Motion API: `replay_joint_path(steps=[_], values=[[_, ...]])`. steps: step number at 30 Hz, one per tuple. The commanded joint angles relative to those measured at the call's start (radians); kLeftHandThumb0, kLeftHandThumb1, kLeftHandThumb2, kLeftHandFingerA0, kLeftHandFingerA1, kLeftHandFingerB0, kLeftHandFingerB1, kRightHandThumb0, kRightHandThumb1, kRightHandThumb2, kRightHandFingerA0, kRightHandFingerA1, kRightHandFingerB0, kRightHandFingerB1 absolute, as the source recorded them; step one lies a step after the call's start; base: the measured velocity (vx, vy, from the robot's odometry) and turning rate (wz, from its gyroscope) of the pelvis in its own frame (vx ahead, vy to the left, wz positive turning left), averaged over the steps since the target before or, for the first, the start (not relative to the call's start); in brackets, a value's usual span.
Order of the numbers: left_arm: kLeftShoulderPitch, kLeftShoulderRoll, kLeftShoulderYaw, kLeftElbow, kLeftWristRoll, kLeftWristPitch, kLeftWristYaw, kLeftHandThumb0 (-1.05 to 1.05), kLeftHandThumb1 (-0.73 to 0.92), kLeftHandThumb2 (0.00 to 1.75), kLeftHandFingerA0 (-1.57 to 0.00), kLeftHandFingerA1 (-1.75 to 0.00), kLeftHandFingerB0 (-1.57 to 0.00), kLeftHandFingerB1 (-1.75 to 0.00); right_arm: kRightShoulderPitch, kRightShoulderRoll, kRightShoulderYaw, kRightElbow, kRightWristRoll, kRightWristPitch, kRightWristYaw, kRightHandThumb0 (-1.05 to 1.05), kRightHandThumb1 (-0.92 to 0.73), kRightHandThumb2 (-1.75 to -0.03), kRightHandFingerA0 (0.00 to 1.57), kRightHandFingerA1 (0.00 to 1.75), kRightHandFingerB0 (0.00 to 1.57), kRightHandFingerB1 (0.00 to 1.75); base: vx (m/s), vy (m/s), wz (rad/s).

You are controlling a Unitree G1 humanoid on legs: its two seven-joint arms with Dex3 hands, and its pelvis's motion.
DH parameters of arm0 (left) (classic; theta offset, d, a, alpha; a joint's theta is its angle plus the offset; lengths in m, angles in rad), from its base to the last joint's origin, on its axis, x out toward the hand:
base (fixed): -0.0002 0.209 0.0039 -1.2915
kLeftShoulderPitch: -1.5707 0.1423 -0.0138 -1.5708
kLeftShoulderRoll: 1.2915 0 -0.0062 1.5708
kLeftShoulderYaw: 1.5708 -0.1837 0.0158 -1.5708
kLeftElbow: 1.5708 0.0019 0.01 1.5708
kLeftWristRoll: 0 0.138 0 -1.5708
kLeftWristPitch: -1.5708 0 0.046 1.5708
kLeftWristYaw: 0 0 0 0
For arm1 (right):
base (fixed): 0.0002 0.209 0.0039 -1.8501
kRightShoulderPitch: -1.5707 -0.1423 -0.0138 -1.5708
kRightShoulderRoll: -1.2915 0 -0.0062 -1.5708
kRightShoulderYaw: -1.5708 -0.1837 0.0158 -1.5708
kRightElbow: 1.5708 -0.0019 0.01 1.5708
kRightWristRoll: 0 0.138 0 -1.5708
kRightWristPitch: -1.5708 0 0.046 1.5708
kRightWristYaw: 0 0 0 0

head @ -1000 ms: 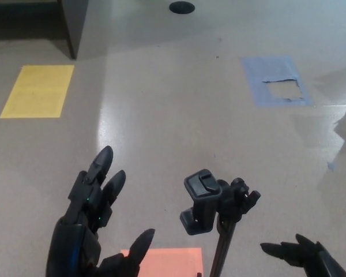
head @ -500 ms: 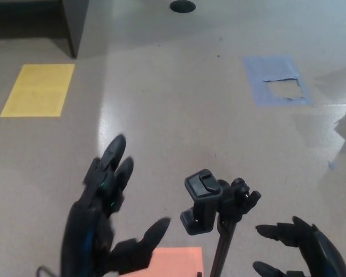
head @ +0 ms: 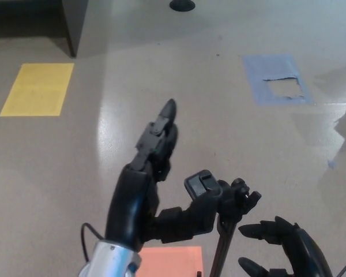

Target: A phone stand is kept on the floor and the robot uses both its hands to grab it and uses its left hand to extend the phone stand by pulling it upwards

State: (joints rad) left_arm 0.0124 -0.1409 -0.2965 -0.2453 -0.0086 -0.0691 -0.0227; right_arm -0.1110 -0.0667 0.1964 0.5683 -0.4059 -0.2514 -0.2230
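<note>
Floor (head: 219, 115) fills the head view, pale speckled, with a yellow rectangle (head: 37, 89) at upper left, a torn blue tape patch (head: 277, 81) at upper right, an orange rectangle (head: 173, 259) at the bottom edge and a dark round spot (head: 183, 5) at the top edge. Phone stand (head: 210, 210) rises at lower centre, its black clamp head upright on a thin dark pole that runs down out of frame beside the orange rectangle. Left robot hand (head: 147, 190) comes up from lower left on a silver-cuffed forearm, two thick fingers (head: 161, 130) stretched up and away above the stand, thumb reaching rightward to the clamp head's left side; whether the thumb touches the head cannot be told. Fingers are spread and close around nothing. Right robot hand (head: 282, 248) sits at lower right, just beside the pole, fingers pointing left toward it and held apart, with a gap between its upper and lower digits; it holds nothing and stands clear of the stand. Dark furniture leg (head: 75, 26) stands at upper left, shadow behind it.
</note>
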Motion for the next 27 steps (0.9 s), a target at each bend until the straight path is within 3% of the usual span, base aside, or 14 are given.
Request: replay_joint_path(steps=[1,2,5,6,9,10,17,18,19,23,24,25,26,27], values=[[-0.012,0.010,-0.053,-0.063,-0.075,0.205,-0.078,-0.99,0.51,0.92,0.00,0.00,0.00,-0.02,-0.024,-0.001,0.021,0.036,-0.031,0.017,-0.043,-1.05,-0.54,-0.66,0.00,0.19,0.00,0.00,0.00,0.000,0.00],[-0.007,0.014,-0.064,-0.072,-0.110,0.226,-0.103,-1.05,0.62,0.60,0.00,0.00,0.00,0.00,-0.027,0.003,0.020,0.045,-0.023,0.007,-0.041,-1.05,-0.44,-0.96,0.00,0.35,0.00,0.25,0.00,0.000,0.00],[0.018,0.023,-0.093,-0.119,-0.146,0.285,-0.122,-1.02,0.61,0.60,0.00,0.00,0.00,0.00,-0.029,0.000,0.028,0.043,-0.024,0.011,-0.026,-1.05,-0.45,-0.96,0.00,0.38,0.00,0.33,0.00,0.000,0.00],[0.026,0.026,-0.099,-0.134,-0.163,0.306,-0.126,-0.94,0.60,0.61,0.00,0.00,0.00,0.00,-0.029,0.001,0.030,0.043,-0.025,0.014,-0.025,-1.05,-0.53,-0.64,0.00,0.15,0.00,0.00,0.00,0.000,0.00],[0.046,0.036,-0.120,-0.176,-0.194,0.361,-0.136,-0.96,0.60,0.59,0.00,0.00,0.00,0.00,-0.025,0.009,0.032,0.029,-0.022,0.032,-0.019,-1.05,-0.49,-0.61,0.00,0.11,0.00,0.00,0.00,0.000,0.00],[0.049,0.038,-0.124,-0.189,-0.231,0.399,-0.148,-0.98,0.50,0.88,0.00,0.00,0.00,-0.03,-0.025,0.010,0.040,0.013,-0.040,0.065,-0.023,-1.05,-0.47,-0.57,0.00,0.18,0.00,0.00,0.00,0.000,0.00],[0.061,0.037,-0.118,-0.168,-0.269,0.469,-0.148,-0.87,0.43,0.86,0.00,0.00,0.00,-0.07,-0.035,-0.012,0.063,0.040,-0.068,-0.017,-0.061,-1.05,-0.58,-0.61,0.00,0.04,0.00,0.00,0.00,0.000,0.00],[0.075,0.012,-0.114,-0.158,-0.264,0.480,-0.113,-0.80,0.44,0.86,0.00,0.00,0.00,-0.11,-0.046,-0.026,0.077,0.043,-0.083,-0.030,-0.055,-0.96,-0.53,-1.02,0.00,0.50,0.00,0.45,0.00,0.000,0.00],[0.083,-0.006,-0.115,-0.148,-0.241,0.482,-0.080,-0.73,0.42,0.81,-0.06,-0.33,-0.08,-0.27,-0.055,-0.038,0.089,0.045,-0.099,-0.041,-0.056,-1.05,-0.73,-0.63,0.00,0.00,0.00,0.00,0.00,0.000,0.00],[0.070,-0.031,-0.113,-0.106,-0.165,0.485,-0.022,-0.68,0.50,0.57,-0.19,-0.34,-0.25,-0.29,-0.074,-0.058,0.123,0.027,-0.152,-0.037,-0.089,-1.05,-0.80,-0.59,0.00,0.00,0.00,0.00,0.00,0.000,0.00],[0.064,-0.058,-0.087,-0.070,-0.180,0.478,-0.008,-0.54,0.48,0.55,-0.44,-0.44,-0.51,-0.39,-0.074,-0.065,0.130,0.021,-0.167,-0.047,-0.111,-1.04,-0.87,-0.56,0.00,0.14,0.00,0.00,0.00,0.000,0.00],[0.066,-0.077,-0.071,-0.046,-0.184,0.465,0.006,-0.45,0.49,0.55,-0.62,-0.64,-0.70,-0.60,-0.070,-0.048,0.107,0.049,-0.120,-0.124,-0.137,-1.04,-0.60,-1.02,0.00,0.55,0.00,0.49,0.00,0.000,0.00],[0.067,-0.082,-0.068,-0.042,-0.181,0.461,0.009,-0.45,0.49,0.55,-0.62,-0.64,-0.70,-0.60,-0.069,-0.040,0.098,0.063,-0.096,-0.156,-0.146,-1.04,-0.60,-1.02,0.00,0.55,0.00,0.49,0.00,0.000,0.00],[0.057,-0.083,-0.068,-0.032,-0.152,0.461,0.028,-0.44,0.45,0.84,-0.80,-1.00,-0.80,-1.17,-0.065,-0.009,0.056,0.098,-0.011,-0.212,-0.119,-0.98,-0.61,-0.60,0.00,0.36,0.00,0.45,0.00,0.000,0.00]])
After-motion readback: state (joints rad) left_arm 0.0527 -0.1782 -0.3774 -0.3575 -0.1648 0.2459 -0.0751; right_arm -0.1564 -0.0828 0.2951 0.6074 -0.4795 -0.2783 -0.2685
